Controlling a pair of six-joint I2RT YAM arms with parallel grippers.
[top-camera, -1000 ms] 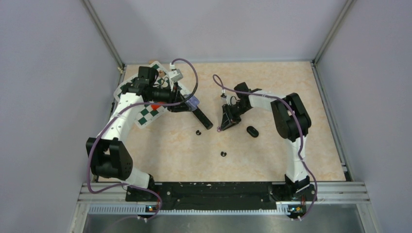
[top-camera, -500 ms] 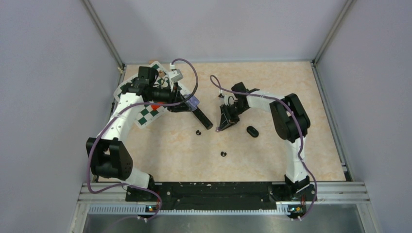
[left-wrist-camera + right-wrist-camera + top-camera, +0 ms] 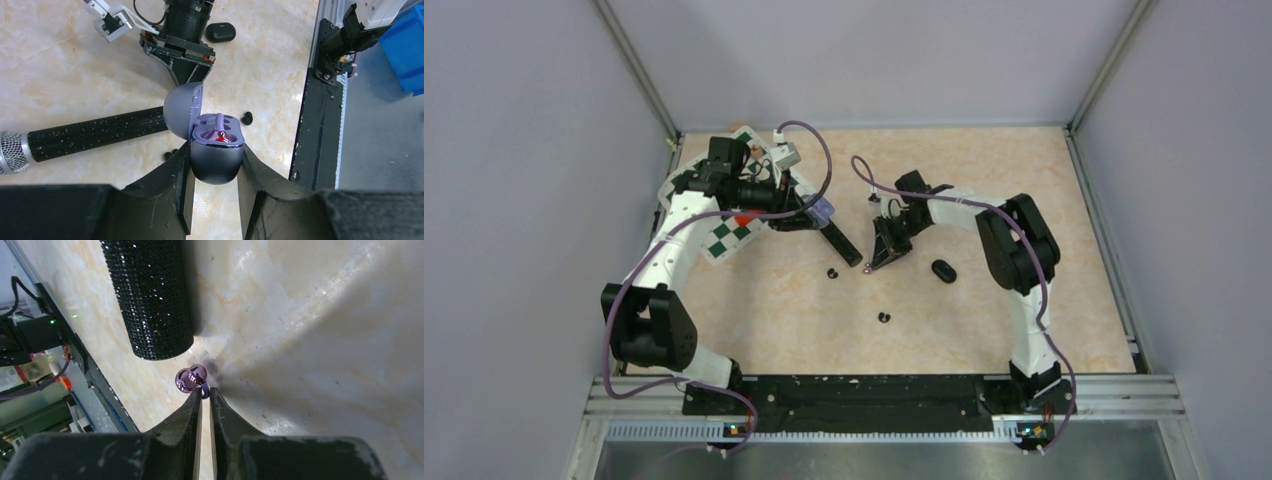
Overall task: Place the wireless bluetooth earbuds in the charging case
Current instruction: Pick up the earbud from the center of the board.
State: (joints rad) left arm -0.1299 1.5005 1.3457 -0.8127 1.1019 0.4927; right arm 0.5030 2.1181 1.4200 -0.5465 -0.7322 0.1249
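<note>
Purple earbud in right jaws; open case in left jaws.

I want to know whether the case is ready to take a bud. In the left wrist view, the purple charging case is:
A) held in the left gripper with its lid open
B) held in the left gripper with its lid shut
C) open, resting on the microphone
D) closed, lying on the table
A: the purple charging case sits between the fingers of the left gripper, its lid swung back and the wells exposed.

Purple earbud; purple case; black sparkly microphone.
</note>
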